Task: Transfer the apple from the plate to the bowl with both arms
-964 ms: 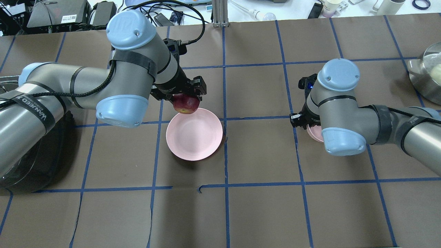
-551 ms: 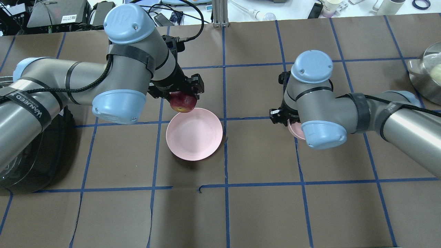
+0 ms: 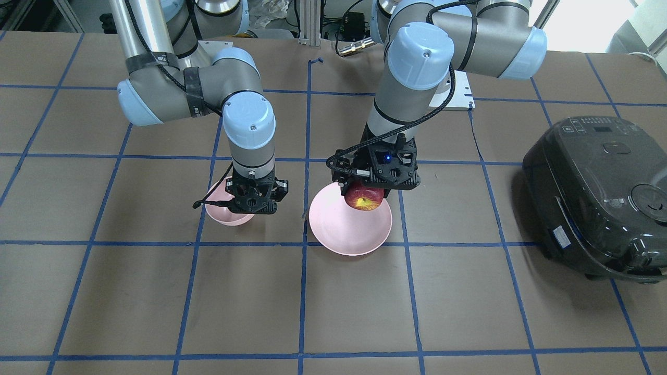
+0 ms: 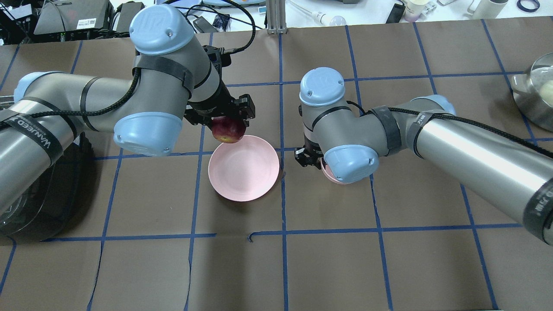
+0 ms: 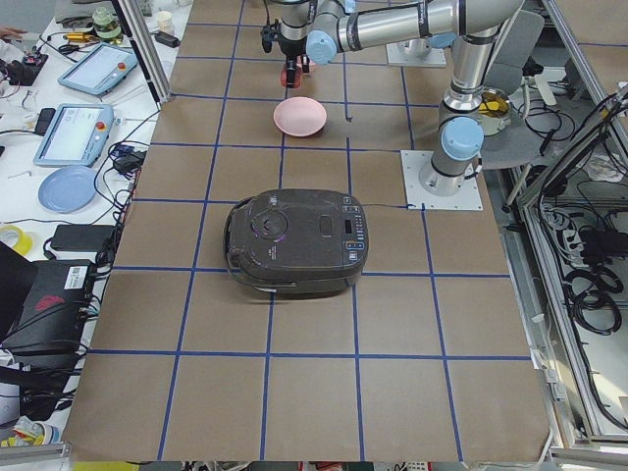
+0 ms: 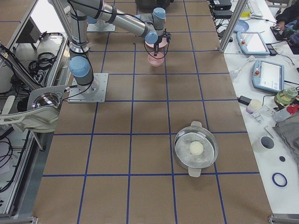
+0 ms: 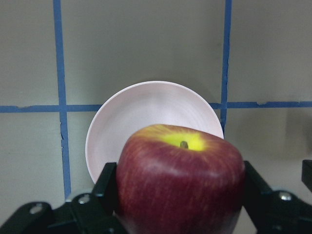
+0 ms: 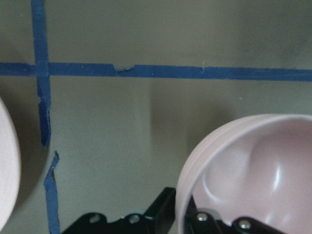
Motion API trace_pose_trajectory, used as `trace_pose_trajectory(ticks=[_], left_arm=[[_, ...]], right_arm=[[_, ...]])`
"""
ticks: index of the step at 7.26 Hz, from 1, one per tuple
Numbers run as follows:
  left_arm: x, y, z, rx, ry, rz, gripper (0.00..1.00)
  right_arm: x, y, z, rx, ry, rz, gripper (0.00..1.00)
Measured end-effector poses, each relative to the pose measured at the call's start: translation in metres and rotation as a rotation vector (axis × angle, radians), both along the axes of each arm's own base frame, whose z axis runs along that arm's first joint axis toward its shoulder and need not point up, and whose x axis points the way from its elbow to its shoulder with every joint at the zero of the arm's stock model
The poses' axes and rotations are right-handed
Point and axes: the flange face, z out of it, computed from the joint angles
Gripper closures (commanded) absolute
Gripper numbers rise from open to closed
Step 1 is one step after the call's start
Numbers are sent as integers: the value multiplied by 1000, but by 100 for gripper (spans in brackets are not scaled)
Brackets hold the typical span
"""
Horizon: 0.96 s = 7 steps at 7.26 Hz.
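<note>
My left gripper (image 4: 227, 122) is shut on the dark red apple (image 4: 228, 130) and holds it above the far rim of the pale pink plate (image 4: 244, 172). In the left wrist view the apple (image 7: 180, 180) sits between the fingers with the plate (image 7: 146, 112) below. My right gripper (image 4: 312, 158) is shut on the rim of the small pink bowl (image 4: 329, 175) and holds it just right of the plate. In the front view the bowl (image 3: 221, 213) hangs under the right gripper (image 3: 254, 204), beside the plate (image 3: 349, 229) and the apple (image 3: 363, 198). The bowl (image 8: 253, 170) is empty.
A black rice cooker (image 3: 599, 198) stands on the robot's left side of the table. A steel pot (image 4: 538, 90) with a pale round item inside stands at the far right. Blue tape lines cross the brown table cover.
The right arm has carried the bowl leftward, from the table's right part to beside the plate. The left gripper with the apple has hardly moved.
</note>
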Motion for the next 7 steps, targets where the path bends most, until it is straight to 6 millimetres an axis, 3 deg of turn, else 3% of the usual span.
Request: trace_pose_trajectory(ticks=[2,4,5,7], left_arm=[[0,1,-1,3,-1,0,100],[0,1,-2,4,-1,0,100],[0,1,-1,2,-3,1,100],[0,1,3,-9,-18,1,100]], right_arm=[[5,-1,-6,-8,-5,14,0],[4,-5,-1,-29,-10,16,0],[-1,-13,17,-63,-18,8,0],[-33,-40,84,-154,-40,-46,0]])
